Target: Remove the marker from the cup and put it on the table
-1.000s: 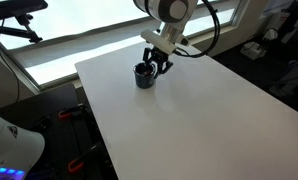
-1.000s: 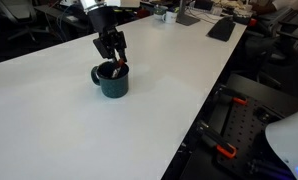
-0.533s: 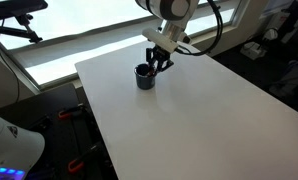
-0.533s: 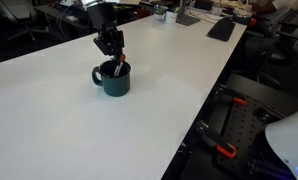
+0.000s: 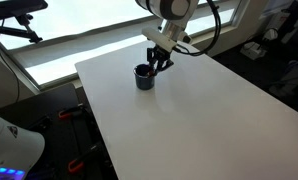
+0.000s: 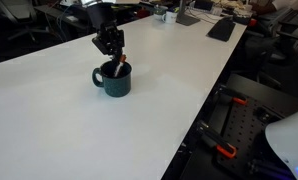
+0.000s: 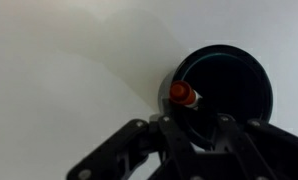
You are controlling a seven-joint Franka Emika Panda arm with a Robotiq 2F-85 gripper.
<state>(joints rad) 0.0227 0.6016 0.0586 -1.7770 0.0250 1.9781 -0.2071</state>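
Observation:
The dark cup (image 5: 144, 77) stands on the white table (image 5: 194, 125) near its far edge; it also shows in an exterior view (image 6: 114, 81) and from above in the wrist view (image 7: 227, 85). The reddish marker (image 6: 119, 67) leans inside the cup, its red end up at the rim (image 7: 182, 94). My gripper (image 6: 112, 53) hangs straight over the cup (image 5: 156, 63), its fingers closed around the marker's upper part (image 7: 194, 118). The marker's lower part is hidden in the cup.
The table (image 6: 59, 125) stretches wide around the cup. Its edge lies close behind the cup, by the window (image 5: 49, 45). Keyboards and desk clutter (image 6: 221, 28) sit at the far end. Black equipment (image 6: 239, 120) stands beside the table.
My gripper has closed its fingers around the marker. The cup has shifted slightly.

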